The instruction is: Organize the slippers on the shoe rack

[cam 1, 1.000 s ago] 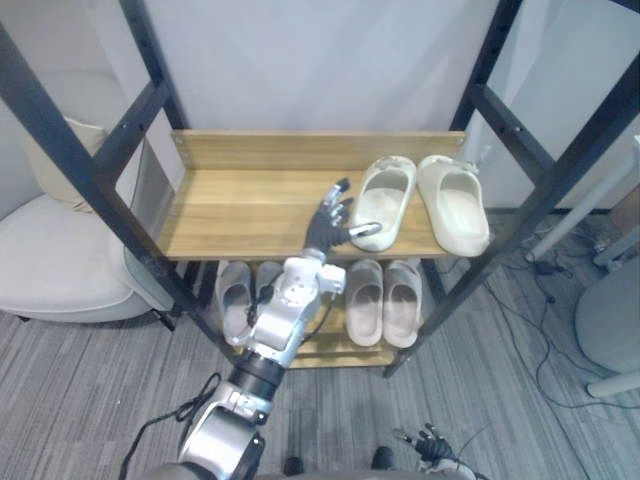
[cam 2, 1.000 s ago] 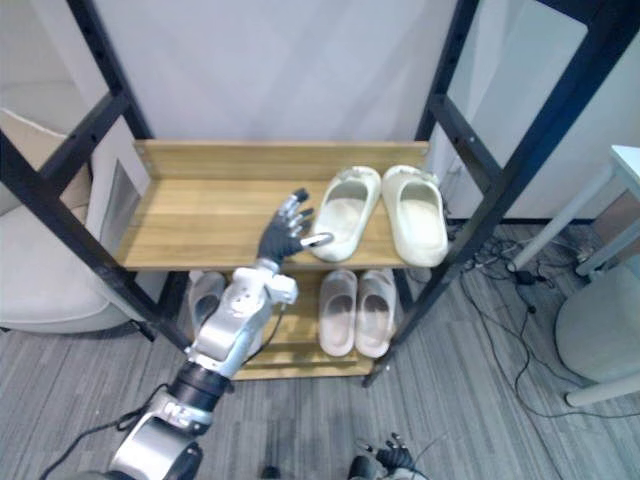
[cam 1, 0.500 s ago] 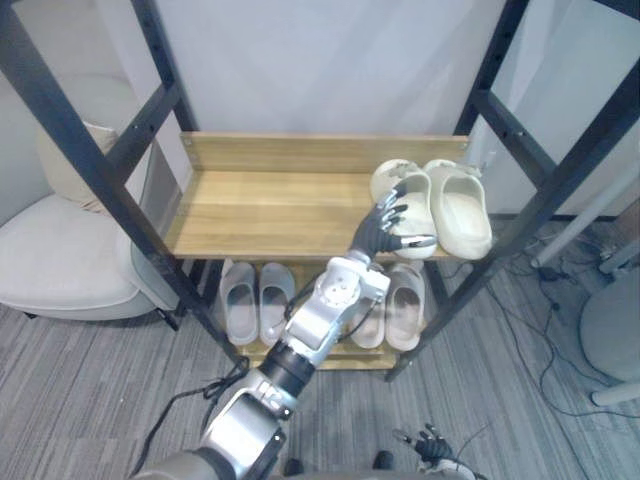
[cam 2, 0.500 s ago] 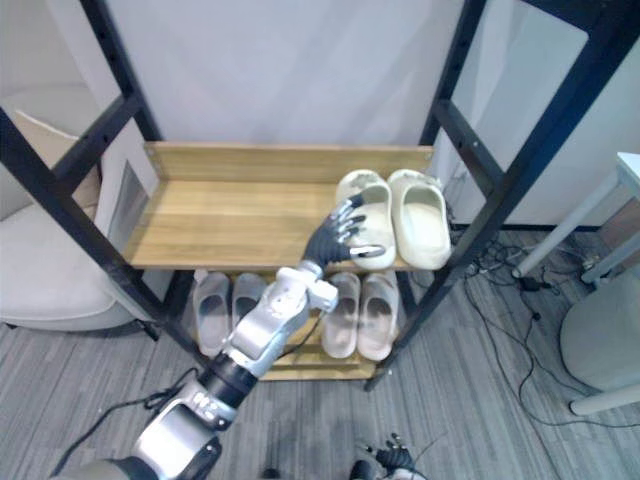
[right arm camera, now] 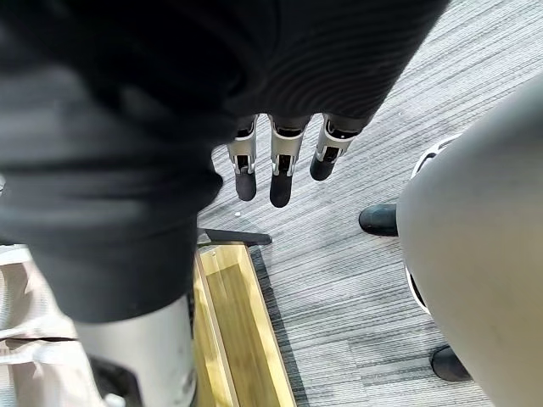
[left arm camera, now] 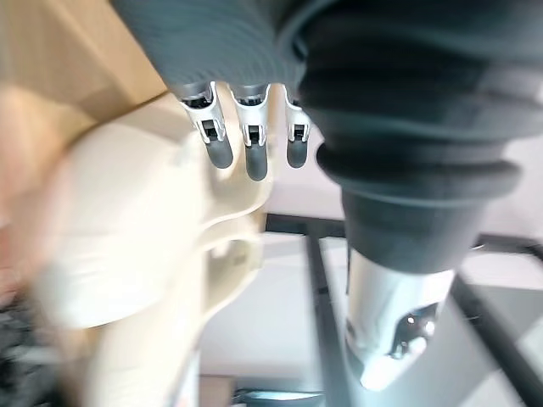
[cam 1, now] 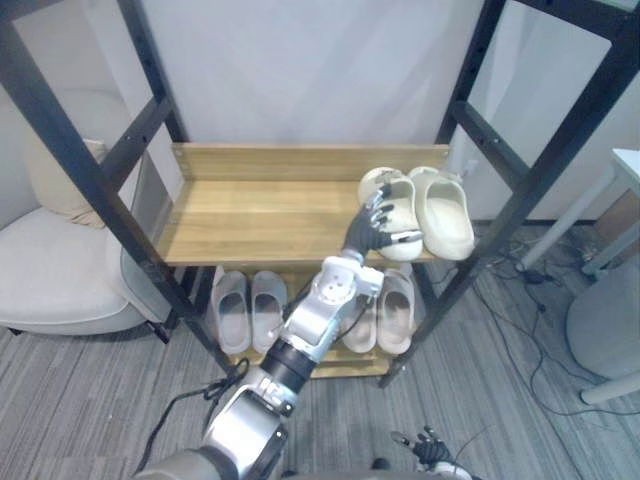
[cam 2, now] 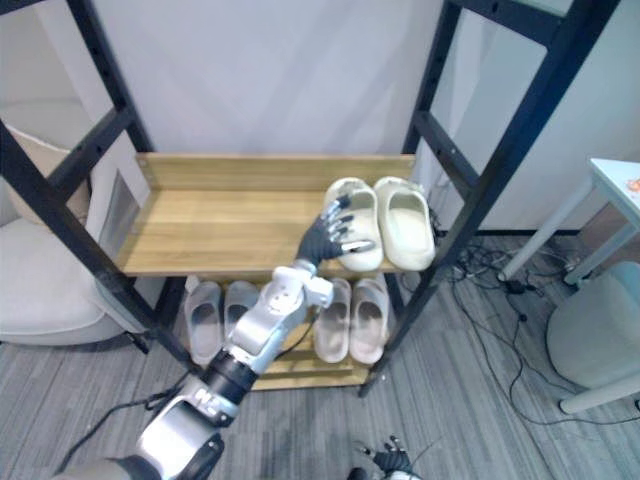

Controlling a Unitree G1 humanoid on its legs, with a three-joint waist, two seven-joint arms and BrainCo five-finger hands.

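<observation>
Wooden shoe rack's upper shelf | cream slippers paired at its right end | your left robot hand, fingers straight and apart, rests against the pair's left slipper | step: squaring the pair, likely | next: nudge gently, check alignment | right robot hand idle below the shelf, fingers loose

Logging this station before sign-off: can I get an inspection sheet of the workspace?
Surface: wooden upper shelf of a black-framed shoe rack.
Job's things: cream slipper pair at the upper shelf's right end; grey slipper pair and beige slipper pair on the lower shelf.
Clutter: nothing seen.
Robot hands: left robot hand open, straight fingers against the left cream slipper; right robot hand open, low near the floor.
Cables: dark cables on the floor right of the shoe rack.
Surroundings: armchair left; white table right.
</observation>
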